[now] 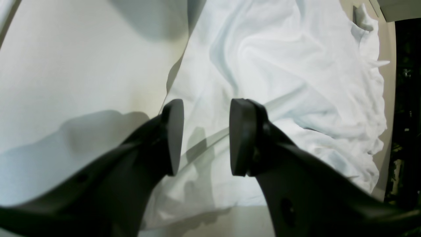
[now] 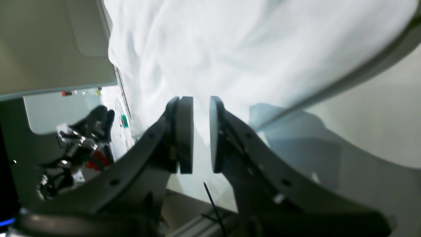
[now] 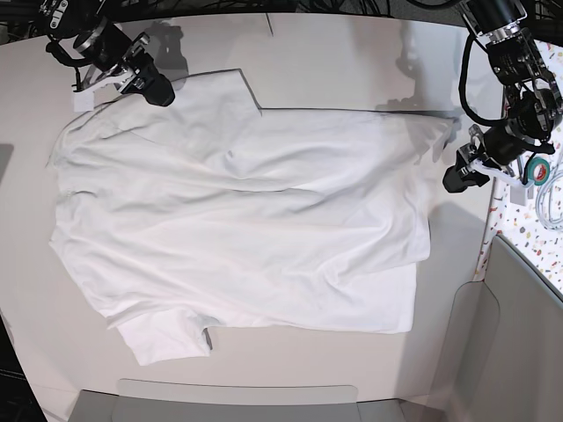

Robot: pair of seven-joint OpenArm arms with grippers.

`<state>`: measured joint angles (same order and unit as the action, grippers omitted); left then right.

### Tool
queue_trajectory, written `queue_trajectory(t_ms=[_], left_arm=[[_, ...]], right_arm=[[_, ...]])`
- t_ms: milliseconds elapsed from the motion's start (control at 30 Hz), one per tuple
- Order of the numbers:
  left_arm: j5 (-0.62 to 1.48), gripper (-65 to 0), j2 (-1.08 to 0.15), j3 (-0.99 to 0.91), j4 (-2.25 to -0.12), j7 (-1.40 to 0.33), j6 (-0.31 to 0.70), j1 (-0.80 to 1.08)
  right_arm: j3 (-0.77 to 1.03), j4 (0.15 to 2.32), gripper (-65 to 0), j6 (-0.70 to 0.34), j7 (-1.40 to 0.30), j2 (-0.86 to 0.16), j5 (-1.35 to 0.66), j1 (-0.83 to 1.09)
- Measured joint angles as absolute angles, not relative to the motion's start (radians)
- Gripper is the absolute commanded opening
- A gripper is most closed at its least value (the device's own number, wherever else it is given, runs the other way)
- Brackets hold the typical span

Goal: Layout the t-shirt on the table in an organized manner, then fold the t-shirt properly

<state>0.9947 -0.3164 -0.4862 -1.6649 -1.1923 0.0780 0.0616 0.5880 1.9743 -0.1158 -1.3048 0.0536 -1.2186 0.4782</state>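
The white t-shirt (image 3: 246,220) lies spread across the off-white table (image 3: 352,70), wrinkled, with one sleeve at the near left. My right gripper (image 3: 157,90) is at the shirt's far left corner. In the right wrist view its pads (image 2: 186,135) stand a little apart with nothing between them, over the white t-shirt (image 2: 230,49). My left gripper (image 3: 450,178) hangs just off the shirt's right edge. Seen from the left wrist, it (image 1: 205,138) is partly open and empty above the t-shirt (image 1: 279,65) hem and bare table (image 1: 65,65).
A speckled strip with tape rolls (image 3: 538,167) and a cable runs along the right. Grey panels stand at the near edge (image 3: 237,400) and the near right (image 3: 519,334). Cables lie along the far edge.
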Motion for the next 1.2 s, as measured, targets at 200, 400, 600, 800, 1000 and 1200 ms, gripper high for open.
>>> queue_trajectory(t_ms=[200, 400, 600, 800, 1000, 1200], left_arm=[[0.991, -43.2, -0.317, -0.486, -1.665, -1.191, 0.077, 0.087], [0.994, -43.2, -0.316, -0.486, -1.665, -1.193, 0.078, 0.086], [0.994, -43.2, -0.317, -0.486, -1.665, -1.193, 0.078, 0.086], [0.994, -43.2, -0.317, -0.486, -1.665, -1.193, 0.078, 0.086], [0.995, -43.2, -0.317, -0.486, -1.664, -1.192, 0.078, 0.101], [0.988, -43.2, -0.317, -0.484, -1.663, -1.195, 0.078, 0.112]], right_arm=[[0.577, 1.967, -45.5, -0.113, -1.303, 0.072, -1.15, 0.485], [0.577, 1.966, -40.2, -0.112, -1.306, 0.073, -1.15, 0.484], [0.555, 1.887, -40.2, -0.115, -1.3, 0.073, -1.152, 0.472], [0.522, 1.75, -40.3, -0.117, -1.309, 0.064, -1.187, 0.46], [0.523, 1.75, -40.3, -0.139, -1.279, 0.064, -1.211, 0.485], [0.52, 1.821, -40.4, -0.118, -1.287, 0.075, -1.179, 0.537]])
